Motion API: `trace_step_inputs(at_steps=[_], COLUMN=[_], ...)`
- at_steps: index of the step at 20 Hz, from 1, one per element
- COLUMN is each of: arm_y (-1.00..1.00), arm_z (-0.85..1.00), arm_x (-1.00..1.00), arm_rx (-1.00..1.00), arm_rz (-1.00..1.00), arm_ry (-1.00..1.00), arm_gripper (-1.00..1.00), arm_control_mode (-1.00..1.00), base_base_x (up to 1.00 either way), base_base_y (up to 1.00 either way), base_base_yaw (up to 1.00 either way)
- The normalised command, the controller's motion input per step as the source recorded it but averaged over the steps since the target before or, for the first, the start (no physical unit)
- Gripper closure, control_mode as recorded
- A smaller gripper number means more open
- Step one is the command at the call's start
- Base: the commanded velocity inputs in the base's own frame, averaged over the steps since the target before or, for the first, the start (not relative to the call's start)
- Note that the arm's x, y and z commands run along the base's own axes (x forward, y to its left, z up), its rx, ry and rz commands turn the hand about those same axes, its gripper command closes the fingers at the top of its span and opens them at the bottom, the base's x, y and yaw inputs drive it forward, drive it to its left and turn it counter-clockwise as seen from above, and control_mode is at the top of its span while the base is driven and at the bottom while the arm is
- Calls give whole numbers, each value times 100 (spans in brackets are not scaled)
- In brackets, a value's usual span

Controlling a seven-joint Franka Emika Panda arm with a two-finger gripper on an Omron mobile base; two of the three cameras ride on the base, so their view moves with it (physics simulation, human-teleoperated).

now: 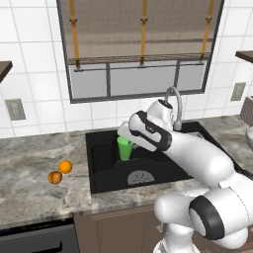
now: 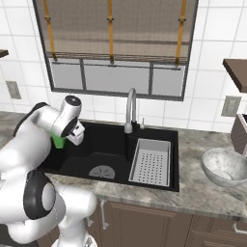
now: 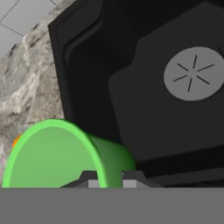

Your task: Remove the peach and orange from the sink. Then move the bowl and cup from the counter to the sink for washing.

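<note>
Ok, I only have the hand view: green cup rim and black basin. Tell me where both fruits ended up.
Observer: The orange and the peach lie on the counter left of the sink.
Operator: Give me the bowl.
Observer: The bowl sits on the counter right of the sink, not yet moved.
Operator: Confirm the cup's height.
Observer: The gripper holds the cup by its rim, above the sink floor, left of the drain plate.

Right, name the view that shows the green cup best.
The hand view: the cup is large there, rim and wall clear, pinched at the rim by the tool. The left base view shows it small, partly behind the arm; the right base view shows a green sliver.
</note>
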Motion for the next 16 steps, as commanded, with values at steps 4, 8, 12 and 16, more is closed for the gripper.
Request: trace_step_inputs(at_steps=[4, 8, 12, 16], arm_y=[6, 8, 10, 12], arm_z=[-34, -34, -35, -36], arm_x=[23, 23, 22, 21], arm_rx=[0, 0, 0, 0], arm_rz=[2, 2, 3, 2], arm_ry=[0, 0, 0, 0], arm_gripper=[100, 100, 100, 100], arm_control_mode=[-100, -100, -100, -100], base_base_x=[0, 0, 0, 0], base_base_y=[0, 0, 0, 0], base_base_yaw=[0, 0, 0, 0])
